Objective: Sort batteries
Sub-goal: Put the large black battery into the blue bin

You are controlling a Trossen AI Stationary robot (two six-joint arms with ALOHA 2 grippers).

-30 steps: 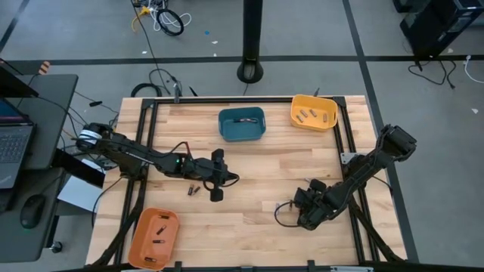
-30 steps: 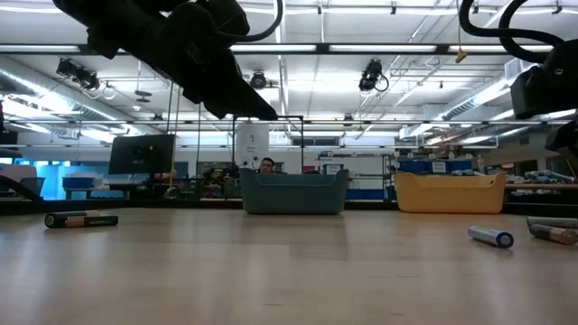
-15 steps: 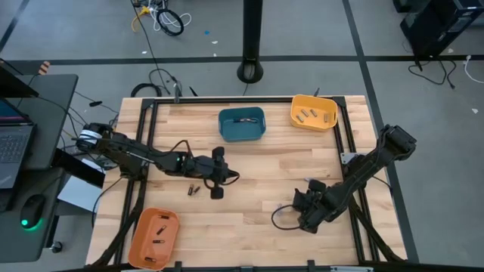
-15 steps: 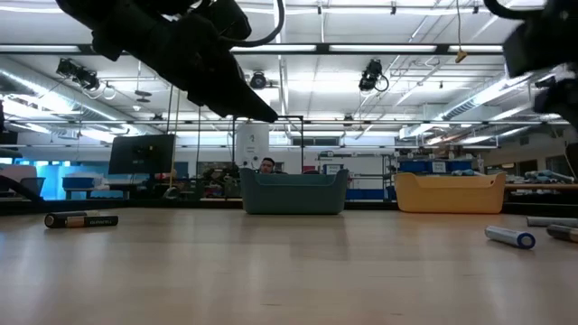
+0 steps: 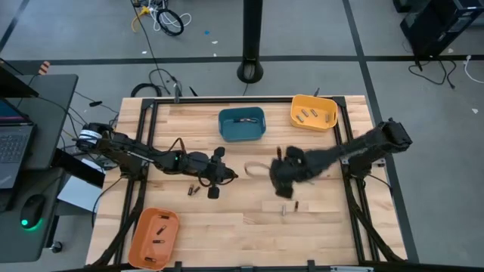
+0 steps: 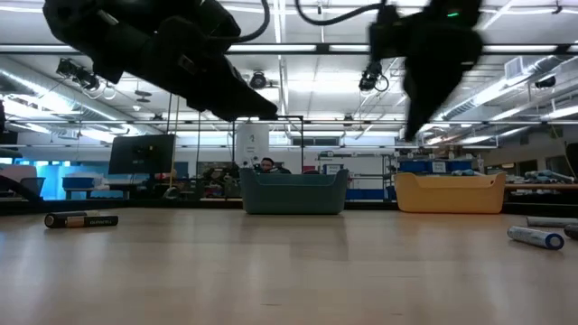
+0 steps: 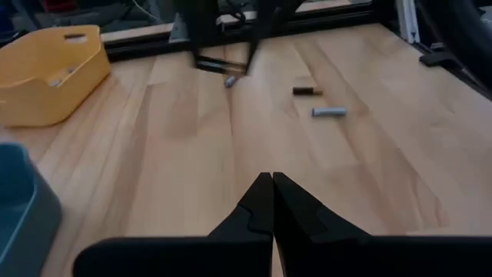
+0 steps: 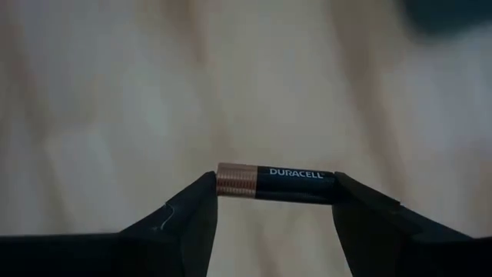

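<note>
My right gripper (image 8: 275, 201) hangs over the middle of the table (image 5: 249, 227), shut on a black-and-copper battery (image 8: 277, 183); the high view shows this gripper (image 5: 284, 187) blurred. My left gripper (image 7: 271, 181) is shut and holds nothing; it hovers left of centre (image 5: 214, 192), with two small batteries (image 5: 193, 189) lying on the wood beside it. Two more batteries (image 5: 291, 208) lie on their sides below my right gripper. A dark one (image 6: 81, 219) and a silvery one (image 6: 535, 236) show in the low view. My right gripper holds the battery lengthwise between its two fingertips, one on the copper end (image 8: 227, 180) and one on the black end (image 8: 329, 185). The fingers come steeply from above. The battery lies level across the gap, lifted clear of the table.
A teal bin (image 5: 242, 125) and a yellow bin (image 5: 314, 112) stand at the far edge, both with batteries inside. An orange bin (image 5: 155, 236) with several batteries sits at the near left corner. Black frame rails (image 5: 344, 151) run along the table's sides.
My right gripper has risen from the near right part of the table and swung fast toward the centre, carrying the battery clear of the wood. Two batteries show where it stood. The silvery battery on the table has rolled a little toward the right edge.
</note>
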